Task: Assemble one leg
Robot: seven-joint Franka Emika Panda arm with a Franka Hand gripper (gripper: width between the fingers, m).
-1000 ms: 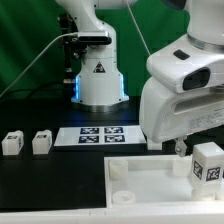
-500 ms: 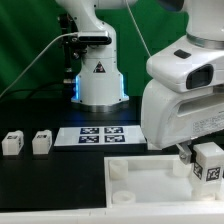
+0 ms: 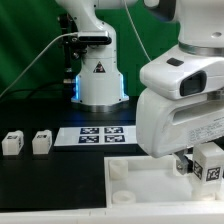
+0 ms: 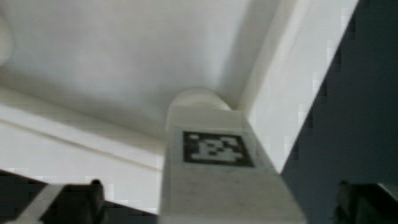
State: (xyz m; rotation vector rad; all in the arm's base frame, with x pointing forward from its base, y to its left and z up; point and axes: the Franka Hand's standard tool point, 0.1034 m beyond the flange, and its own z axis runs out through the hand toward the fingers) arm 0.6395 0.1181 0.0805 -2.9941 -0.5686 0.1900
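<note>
Small stubby white plastic leg with a black-and-white tag (image 3: 208, 165) sits over the large flat white square panel (image 3: 150, 188), at the exterior view's right. Gripper (image 4: 217, 208) straddles it. The dark fingers (image 4: 68, 203) flank the leg with a gap on each side, so it is not clamped. Judged step: seating the leg in a corner socket, which is hidden here. Keep the leg plumb, centre it before pressing, then turn slowly, since a tilt would likely jam it.
</note>
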